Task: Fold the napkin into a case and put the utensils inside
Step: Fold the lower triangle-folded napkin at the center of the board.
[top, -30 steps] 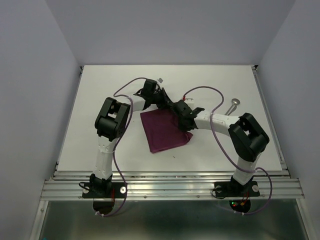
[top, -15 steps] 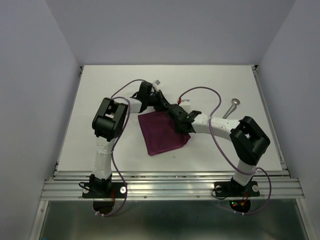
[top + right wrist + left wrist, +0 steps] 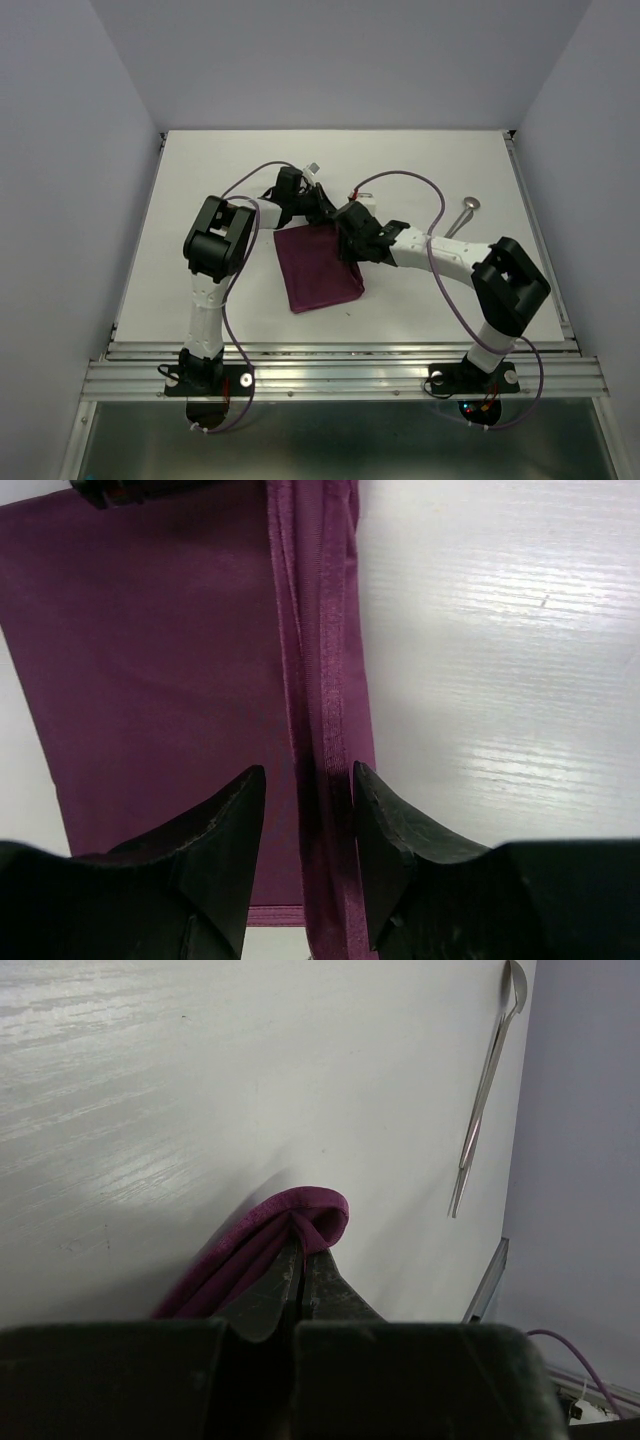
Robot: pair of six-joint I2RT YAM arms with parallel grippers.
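Your right claw [image 3: 308, 780] has let go since a second ago, its dark tapered fingers now parted astride the layered, hemmed edge of the napkin [image 3: 320, 270], and that soft plum cloth has narrowed to a flat rectangle on the matte white table [image 3: 200, 180]. Your left claw [image 3: 303, 1265] is pinched shut on a rolled fold at its far corner. The slim shiny spoon [image 3: 465, 212] lies well apart, rightward.

Plain, unpatterned plum-purple napkin [image 3: 320, 270] and shiny silver utensils [image 3: 469, 206] (on a white table [image 3: 420, 150])
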